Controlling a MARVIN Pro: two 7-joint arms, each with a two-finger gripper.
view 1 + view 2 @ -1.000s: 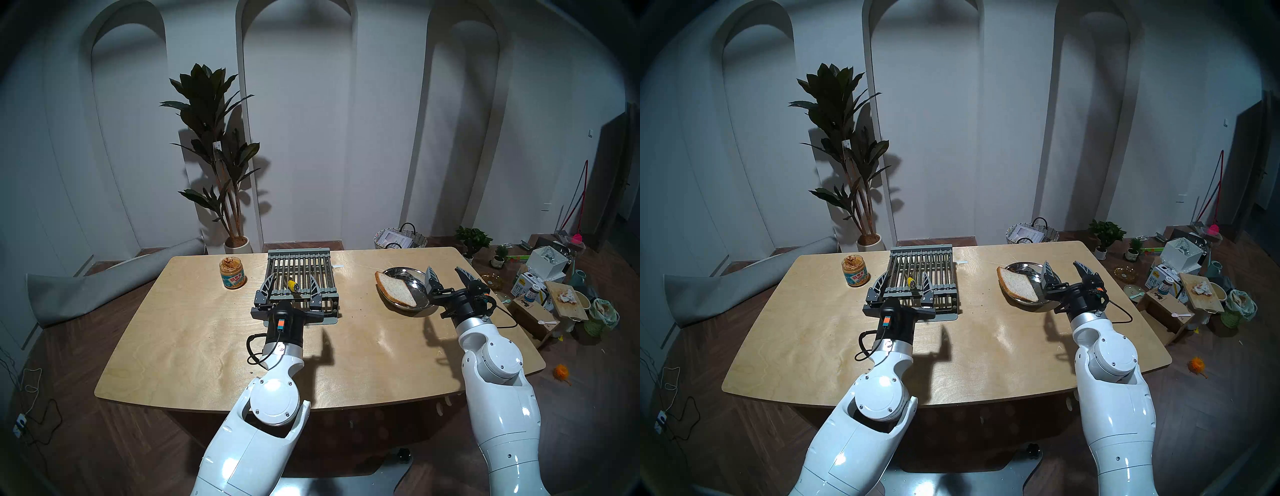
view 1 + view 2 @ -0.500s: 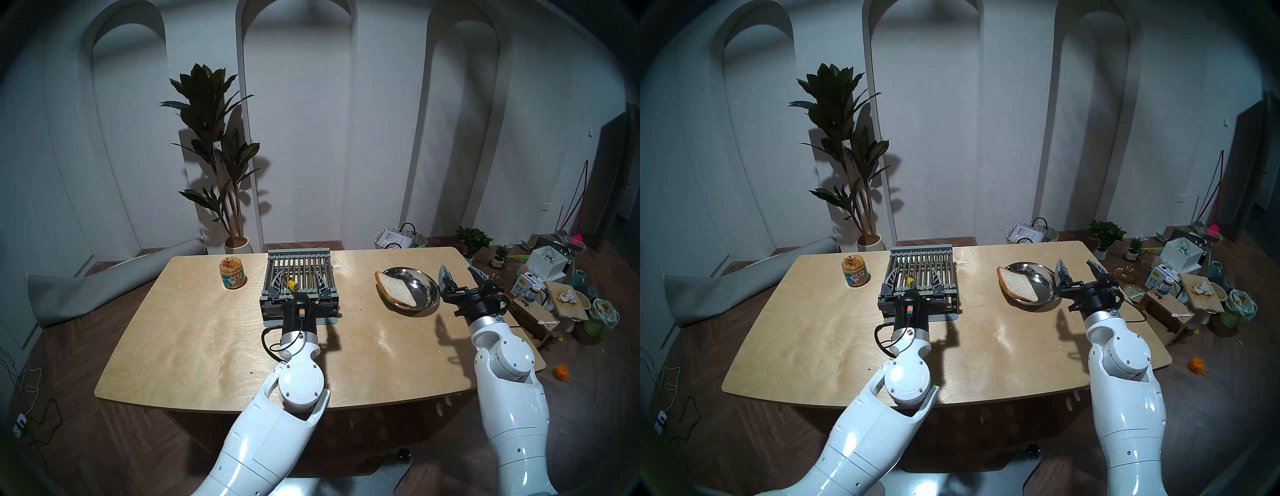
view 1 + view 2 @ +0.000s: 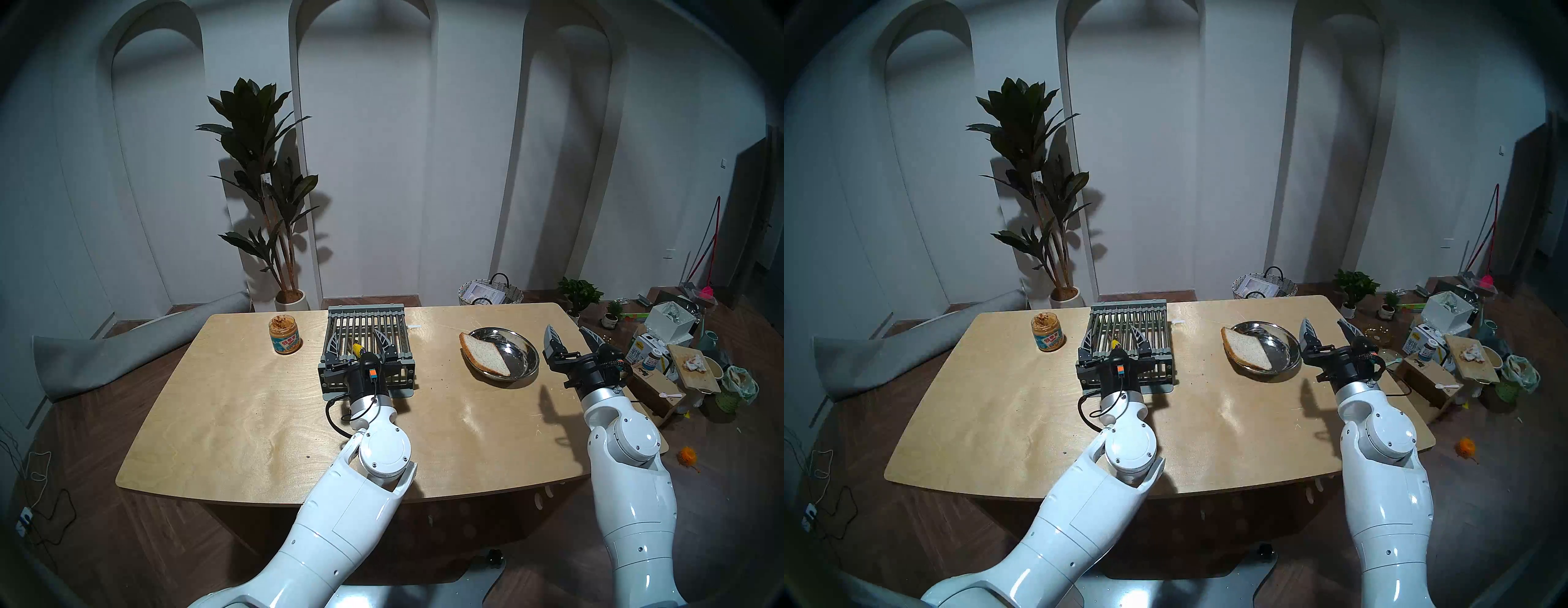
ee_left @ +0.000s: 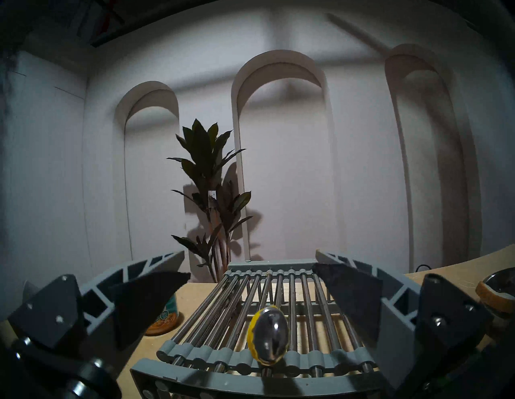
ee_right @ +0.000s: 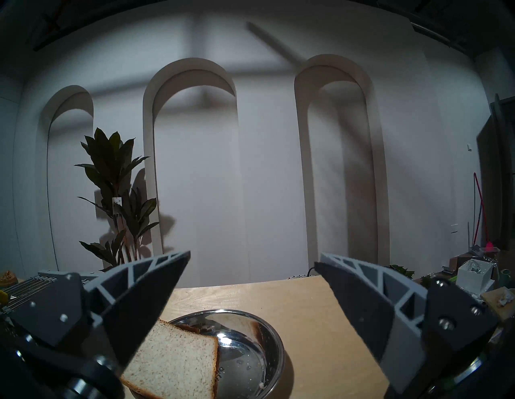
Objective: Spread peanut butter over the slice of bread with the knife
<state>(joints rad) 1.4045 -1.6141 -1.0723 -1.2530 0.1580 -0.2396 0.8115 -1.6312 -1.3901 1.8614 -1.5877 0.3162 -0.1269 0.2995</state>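
Observation:
The knife lies on the grey roller rack, its yellow handle end toward me; it also shows in the left wrist view. My left gripper is open, a finger on each side of the handle and not touching it. The slice of bread leans in the left half of the steel dish. My right gripper is open and empty, just right of the dish, with the bread below its left finger. The peanut butter jar stands open at the table's far left.
The wooden table has bare room in front of the rack and dish. A woven basket sits behind the far edge. Boxes and clutter crowd the floor at the right. A rolled grey mat lies at the left.
My left arm has moved forward and to the right, bringing the open fingers over the rack around the knife handle. My right gripper has shifted right, off the dish.

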